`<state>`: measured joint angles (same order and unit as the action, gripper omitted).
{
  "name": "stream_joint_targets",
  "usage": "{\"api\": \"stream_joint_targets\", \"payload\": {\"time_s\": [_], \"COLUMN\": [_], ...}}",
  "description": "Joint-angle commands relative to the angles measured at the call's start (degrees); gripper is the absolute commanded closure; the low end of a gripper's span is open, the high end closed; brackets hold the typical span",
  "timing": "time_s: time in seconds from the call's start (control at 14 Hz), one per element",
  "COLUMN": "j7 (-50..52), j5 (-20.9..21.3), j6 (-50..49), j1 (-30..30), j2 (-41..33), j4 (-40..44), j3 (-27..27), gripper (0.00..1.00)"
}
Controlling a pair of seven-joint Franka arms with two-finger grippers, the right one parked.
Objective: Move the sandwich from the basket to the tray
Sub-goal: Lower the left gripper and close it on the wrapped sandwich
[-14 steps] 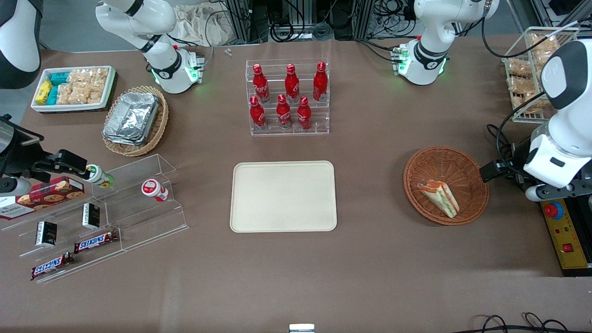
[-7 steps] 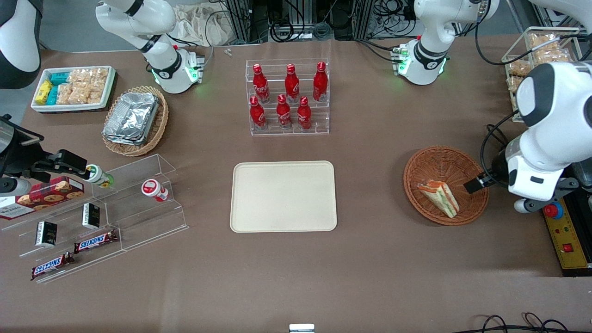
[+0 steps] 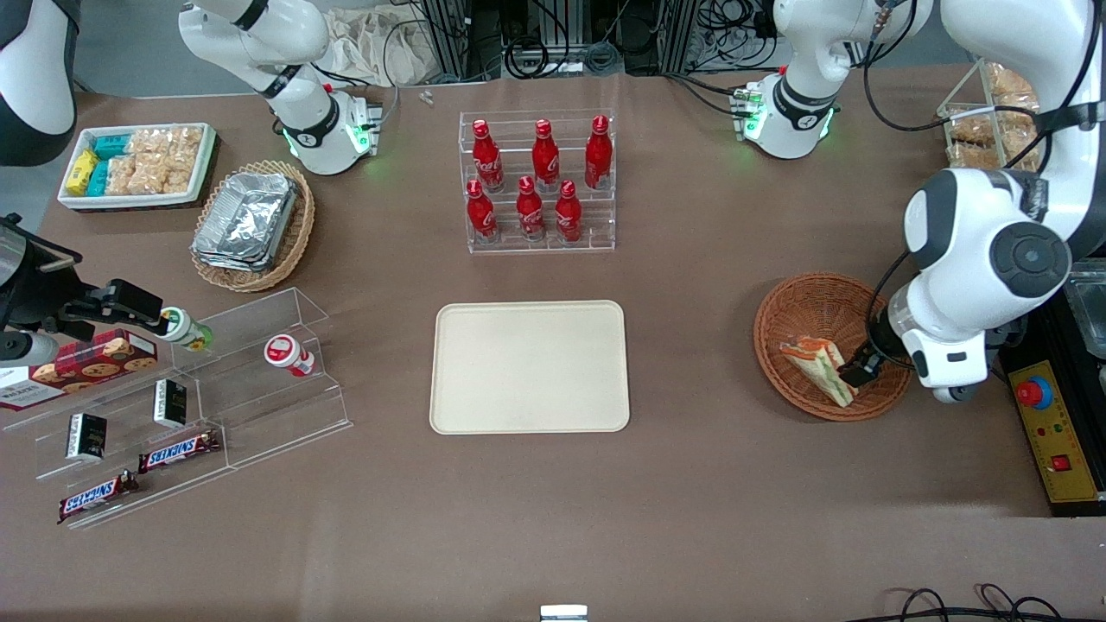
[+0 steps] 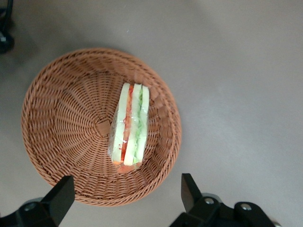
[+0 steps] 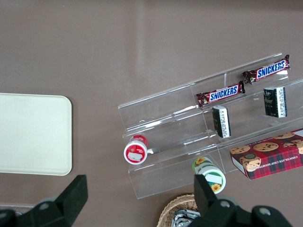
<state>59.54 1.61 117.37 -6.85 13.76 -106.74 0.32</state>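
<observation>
The sandwich (image 3: 821, 370) (image 4: 129, 125), a wrapped wedge with orange-red and green layers, lies in the round reddish-brown basket (image 3: 804, 298) (image 4: 61, 118) toward the working arm's end of the table. My left gripper (image 3: 864, 367) (image 4: 125, 182) hangs above the basket's rim, beside the sandwich's end, open and holding nothing. Its fingers (image 4: 61, 194) stand wide apart, well above the basket. The cream tray (image 3: 530, 366) (image 5: 33, 135) lies flat and bare at the table's middle, well apart from the basket.
A clear rack of red bottles (image 3: 537, 181) stands farther from the front camera than the tray. Acrylic snack shelves (image 3: 190, 389), a tan basket of foil containers (image 3: 251, 226) and a white snack bin (image 3: 136, 164) lie toward the parked arm's end. A yellow control box (image 3: 1050, 432) is beside the basket.
The left arm has swung in from the table's end, carrying the gripper from outside the basket to above its rim beside the sandwich. Sandwich, basket and tray have not moved.
</observation>
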Motion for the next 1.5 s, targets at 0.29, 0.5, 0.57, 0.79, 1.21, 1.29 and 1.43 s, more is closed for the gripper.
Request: {"api": "stream_joint_targets", "payload": {"time_s": [0.29,0.5,0.57,0.79,1.21,1.29,1.43], "j7": [4.7,4.4,4.4,4.4,4.4,4.4,4.6], "j5": [1.5,2.7,3.6,4.4,5.0,5.0,4.9], "j6": [3.6,8.4,9.3,10.2,16.1,16.5,16.7], "j1": [-0.7,-0.5,-0.5,-0.4,-0.3,-0.3,-0.3], "j2": [3.6,3.6,3.8,5.0,6.3,6.4,7.1], "j4": [-3.5,-7.7,-8.2,-8.7,-12.4,-12.4,-12.1], "j3": [0.0,0.1,0.0,0.1,0.2,0.2,0.3], "gripper": [0.0,0.0,0.0,0.0,0.0,0.01,0.18]}}
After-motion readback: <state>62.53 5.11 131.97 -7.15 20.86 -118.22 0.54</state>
